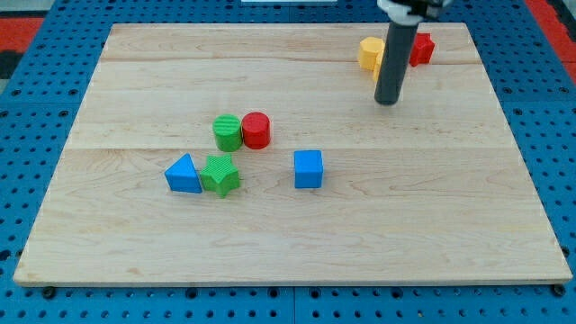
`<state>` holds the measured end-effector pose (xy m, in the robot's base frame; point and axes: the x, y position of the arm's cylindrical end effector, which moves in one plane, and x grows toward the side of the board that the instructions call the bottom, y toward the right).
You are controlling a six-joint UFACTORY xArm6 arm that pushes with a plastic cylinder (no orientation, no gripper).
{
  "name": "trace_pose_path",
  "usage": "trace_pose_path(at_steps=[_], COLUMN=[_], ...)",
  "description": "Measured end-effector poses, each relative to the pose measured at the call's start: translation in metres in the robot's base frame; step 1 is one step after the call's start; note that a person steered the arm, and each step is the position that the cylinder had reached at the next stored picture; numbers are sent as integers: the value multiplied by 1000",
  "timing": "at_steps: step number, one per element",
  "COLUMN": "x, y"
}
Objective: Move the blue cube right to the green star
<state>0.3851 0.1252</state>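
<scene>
In the camera view, my arm is carrying no claw at all, so there is nothing to be released or clenched and nothing is being grasped; it is ending in a straight dark rod. My tip (387,102) is resting on the surface (432,216) toward the view's top right, well apart from the blue cube (308,169) and touching no block that I can make out. Just above my tip, the rod is passing in front of a yellow block (368,53) and a red block (422,49), the yellow one hexagonal and the red one a star, though the rod is hiding part of each.

The surface is showing as a pale wooden board of joined planks, lying on a blue perforated base (36,297), with red matting (27,22) showing at the view's top corners.

The blue cube is sitting near the board's middle, alone. To the view's left of the blue cube, with a clear gap between them, the green star (220,175) is lying, and a blue triangular block (184,175) is touching the star's far side. Up and left of the blue cube, a green cylinder (228,132) and a red cylinder (256,130) are standing side by side, touching.
</scene>
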Motion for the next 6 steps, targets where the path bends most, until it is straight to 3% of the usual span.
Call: trace_pose_path(at_steps=[2, 4, 6], x=[87, 74, 52], y=[-96, -215, -158])
